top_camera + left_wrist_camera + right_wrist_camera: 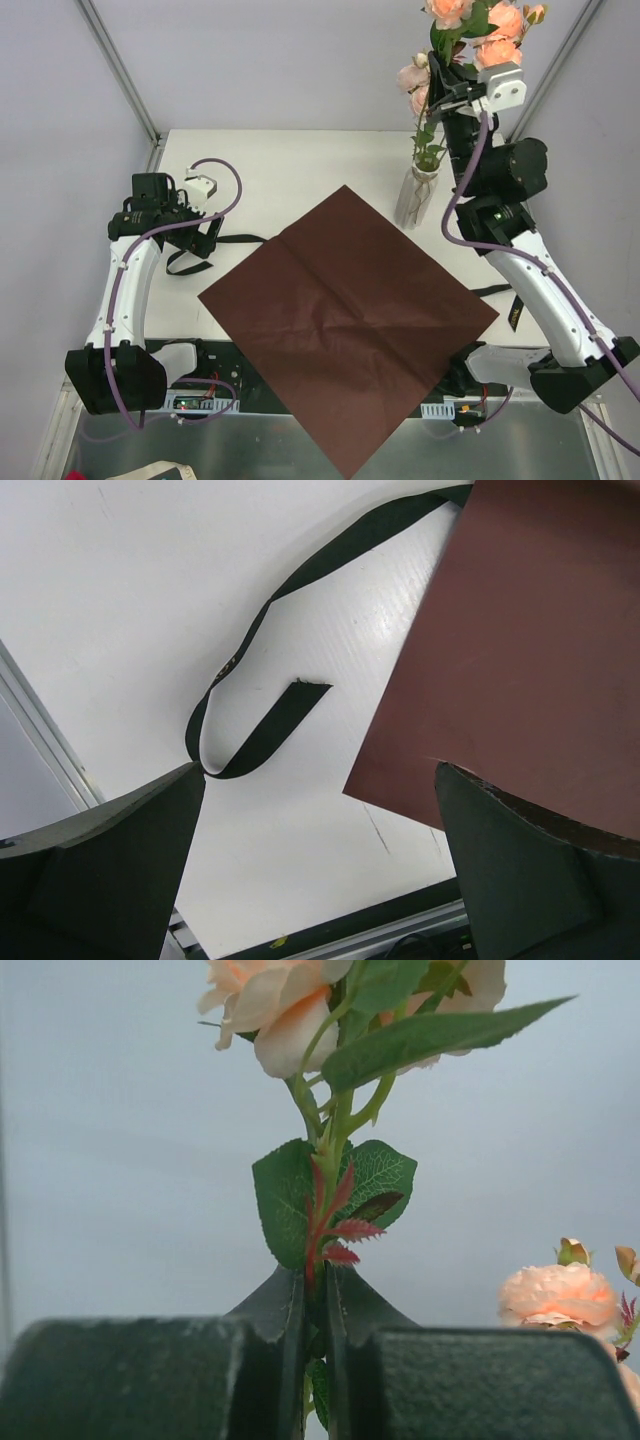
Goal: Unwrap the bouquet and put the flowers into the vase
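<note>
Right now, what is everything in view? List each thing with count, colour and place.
flowers: one bunch, pink-peach blooms on green stems, upright over the vase at the far right.
vase: one, pale beige-grey, far right, by the paper's far corner.
paper: one square sheet, dark red, spread flat mid-table.
ribbon: one loose strip, black, on the table left of the paper.
table: one, white.
left tool: one, dark, open above the ribbon.
right tool: one, dark, shut on a flower stem.
</note>
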